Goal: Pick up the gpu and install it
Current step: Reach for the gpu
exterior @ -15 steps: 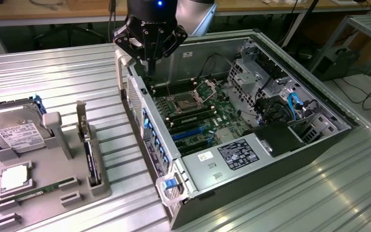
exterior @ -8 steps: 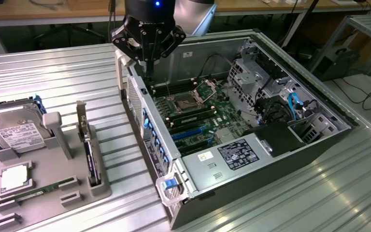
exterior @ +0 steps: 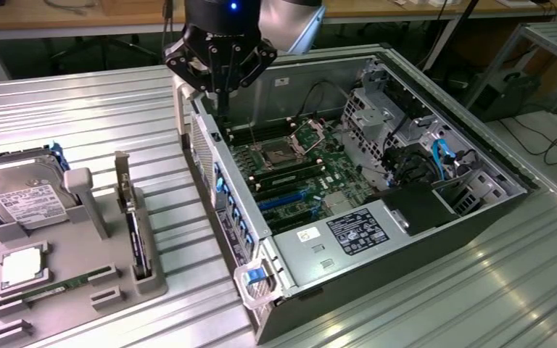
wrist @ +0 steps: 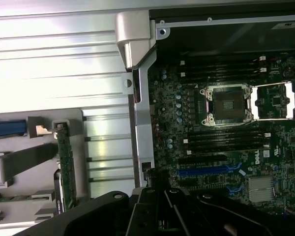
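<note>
The gpu [exterior: 133, 232] stands on edge in a slot of the grey holder tray [exterior: 75, 246] at the exterior view's left, thin and dark, with its silver bracket pointing up. In the wrist view the gpu [wrist: 66, 164] shows as a narrow green strip. My gripper [exterior: 223, 109] hangs shut over the rear wall of the open computer case [exterior: 434, 217], well away from the gpu and holding nothing. The gripper's black body [wrist: 157, 201] is seen close up in the wrist view. The motherboard [exterior: 289, 167] lies exposed with blue card slots [wrist: 211, 172].
The tray also holds a silver hard drive [exterior: 22, 192], a processor chip [exterior: 22, 264] and a narrow memory stick [exterior: 56, 286]. Everything rests on a ribbed metal table [exterior: 85, 116]. Cables and drive cages fill the case's far side [exterior: 423, 152].
</note>
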### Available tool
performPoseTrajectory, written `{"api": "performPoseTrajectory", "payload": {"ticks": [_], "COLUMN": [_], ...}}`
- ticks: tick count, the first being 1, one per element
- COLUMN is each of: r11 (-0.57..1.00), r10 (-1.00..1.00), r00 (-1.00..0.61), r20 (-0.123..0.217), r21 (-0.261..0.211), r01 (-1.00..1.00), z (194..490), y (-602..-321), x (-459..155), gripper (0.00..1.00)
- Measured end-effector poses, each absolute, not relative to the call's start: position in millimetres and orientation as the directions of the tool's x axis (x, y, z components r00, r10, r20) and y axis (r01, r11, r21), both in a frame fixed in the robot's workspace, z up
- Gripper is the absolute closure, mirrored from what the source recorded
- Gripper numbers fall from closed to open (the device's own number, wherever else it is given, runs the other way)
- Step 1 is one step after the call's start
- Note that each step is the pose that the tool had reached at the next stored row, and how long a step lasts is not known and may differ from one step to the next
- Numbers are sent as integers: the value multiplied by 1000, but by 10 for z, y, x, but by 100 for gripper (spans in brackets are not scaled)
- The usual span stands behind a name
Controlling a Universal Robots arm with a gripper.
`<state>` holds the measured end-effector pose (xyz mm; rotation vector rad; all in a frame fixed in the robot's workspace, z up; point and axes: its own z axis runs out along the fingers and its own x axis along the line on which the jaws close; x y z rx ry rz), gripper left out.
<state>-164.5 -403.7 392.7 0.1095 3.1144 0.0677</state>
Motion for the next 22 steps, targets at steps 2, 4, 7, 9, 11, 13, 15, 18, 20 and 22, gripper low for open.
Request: {"api": "performPoseTrajectory", "payload": {"ticks": [2,4,7,9,11,13,15,18,20,22], "r11": [997,997,997,997,997,997,997,997,997,997], "r10": [71,71,71,71,71,71,71,71,71,70], "r00": [-997,-997,-997,-997,-997,-997,-997,-997,-997,-997], "r20": [-23,-23,-22,-22,-22,-22,-22,-22,-22,-22], "r21": [44,44,44,44,44,44,44,44,44,44], "r01": [69,70,70,70,70,70,70,69,69,69], "z": [3927,3927,3927,3926,3926,3925,3925,3925,3925,3924], "y": [-4038,-4039,-4041,-4042,-4043,-4045,-4047,-4051,-4054,-4058], "x": [-1655,-1664,-1682,-1699,-1718,-1737,-1753,-1782,-1797,-1812], "gripper": [89,89,89,89,89,89,89,89,89,89]}}
